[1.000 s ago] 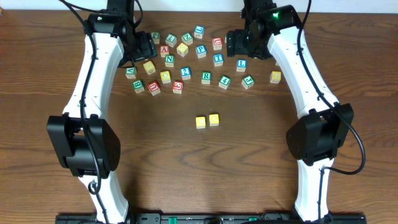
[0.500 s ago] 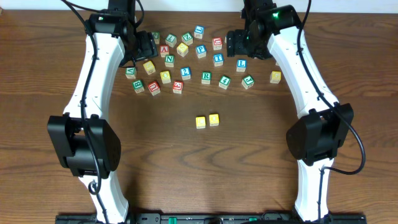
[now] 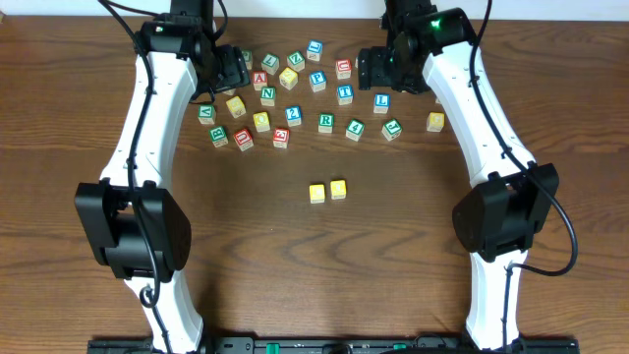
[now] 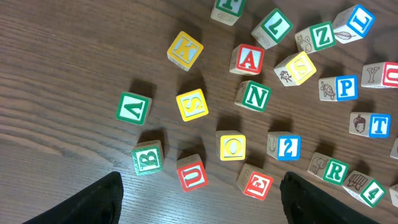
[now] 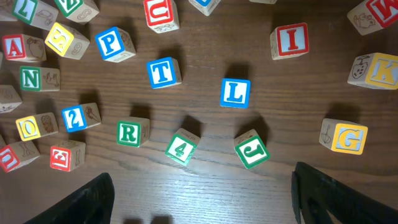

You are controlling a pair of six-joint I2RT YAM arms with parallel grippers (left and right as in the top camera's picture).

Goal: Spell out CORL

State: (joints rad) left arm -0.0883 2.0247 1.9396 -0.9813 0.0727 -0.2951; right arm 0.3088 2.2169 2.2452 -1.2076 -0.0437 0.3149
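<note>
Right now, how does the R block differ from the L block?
The R block has a green letter and border; the L block has blue ones. In the right wrist view the R block lies lower and left, the L block higher and right. Both are wooden cubes, letter up, free on the table.

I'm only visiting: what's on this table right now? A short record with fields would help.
Surface: wooden table
Pile: scattered letter blocks at the far side
Set apart: one yellow block beside another yellow block, letters unreadable
Green R block: in the pile
Blue L block: in the pile
Left gripper: open, empty, above the pile
Right gripper: open, empty, above the pile
</note>
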